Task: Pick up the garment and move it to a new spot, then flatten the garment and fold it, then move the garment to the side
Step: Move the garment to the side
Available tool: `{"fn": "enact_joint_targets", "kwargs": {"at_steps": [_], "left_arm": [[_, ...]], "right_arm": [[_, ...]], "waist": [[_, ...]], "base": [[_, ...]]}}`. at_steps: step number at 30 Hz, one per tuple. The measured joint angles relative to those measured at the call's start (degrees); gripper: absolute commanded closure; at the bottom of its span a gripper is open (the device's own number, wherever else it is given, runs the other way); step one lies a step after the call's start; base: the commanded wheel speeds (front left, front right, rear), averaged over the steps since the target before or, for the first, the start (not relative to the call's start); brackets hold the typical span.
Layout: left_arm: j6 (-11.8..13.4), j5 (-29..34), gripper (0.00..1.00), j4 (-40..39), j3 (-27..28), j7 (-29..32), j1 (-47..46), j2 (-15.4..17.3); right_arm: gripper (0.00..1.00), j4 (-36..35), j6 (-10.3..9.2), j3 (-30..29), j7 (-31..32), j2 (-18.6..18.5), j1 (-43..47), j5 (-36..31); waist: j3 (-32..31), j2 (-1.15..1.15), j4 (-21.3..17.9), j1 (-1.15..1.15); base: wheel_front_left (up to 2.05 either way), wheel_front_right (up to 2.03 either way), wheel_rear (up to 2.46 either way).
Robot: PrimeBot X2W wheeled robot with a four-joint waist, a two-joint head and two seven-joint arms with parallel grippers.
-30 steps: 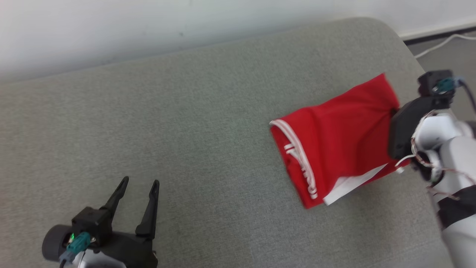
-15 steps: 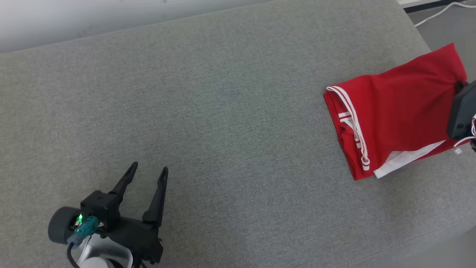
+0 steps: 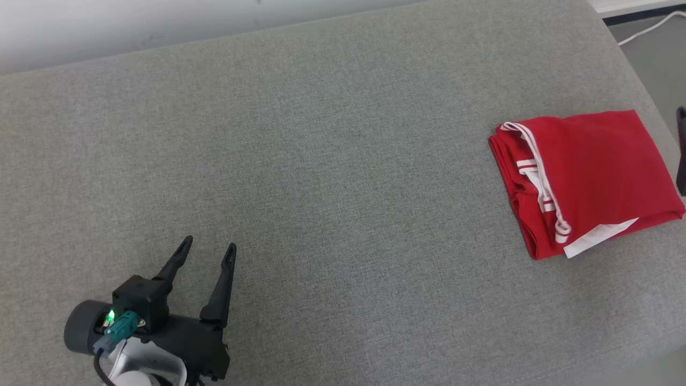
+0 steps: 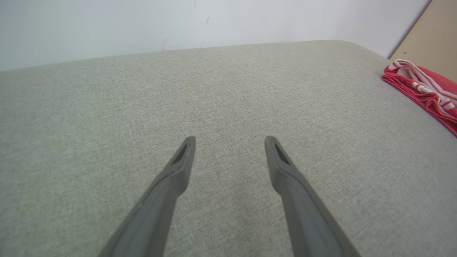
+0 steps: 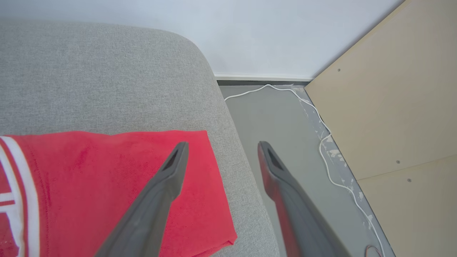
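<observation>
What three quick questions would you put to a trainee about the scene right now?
1. True or false: the right gripper is shut on the garment.
2. Where on the cushion does the garment lie? A) the middle B) near its right end C) near its left end
3. Fill in: the left gripper is ___, with nothing between its fingers.
Key: 1 false, its fingers stand apart with no cloth between them; 2 B; 3 open.
</observation>
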Motion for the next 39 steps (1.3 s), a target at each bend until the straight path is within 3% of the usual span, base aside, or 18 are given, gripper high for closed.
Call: {"fn": "enact_joint_targets", "kwargs": {"at_steps": [15, 27, 34, 39], "left_arm": [[-0.04, -0.01, 0.0, 2.14, -0.66, -1.11, -0.95, -1.6], [1.16, -0.02, 0.0, 4.08, -0.42, -3.75, -0.75, -2.9], [4.15, -0.2, 0.0, 3.15, 2.09, -6.46, 2.61, -3.42], [4.75, -0.55, 0.0, 3.13, 3.3, -7.14, 4.74, -3.47]], "right_arm": [[0.0, -0.87, 1.18, 1.05, -11.69, -0.42, -0.36, -0.3], [0.0, -4.47, 0.91, -0.43, -19.94, 3.03, 11.1, 0.85], [0.0, -10.22, -1.1, -3.18, -23.82, 6.99, 20.9, 4.02], [0.0, -14.15, -2.63, -4.53, -25.82, 10.79, 27.46, 5.87]], "waist": [[-2.77, -0.01, 1.94, 0.0], [-7.65, -0.01, 6.68, -0.01], [-11.03, -0.01, 12.22, -0.01], [-13.22, -0.01, 16.13, -0.01]], "base": [[0.0, 0.0, 0.0], [0.0, 0.0, 0.0], [0.0, 0.0, 0.0], [0.0, 0.0, 0.0]]}}
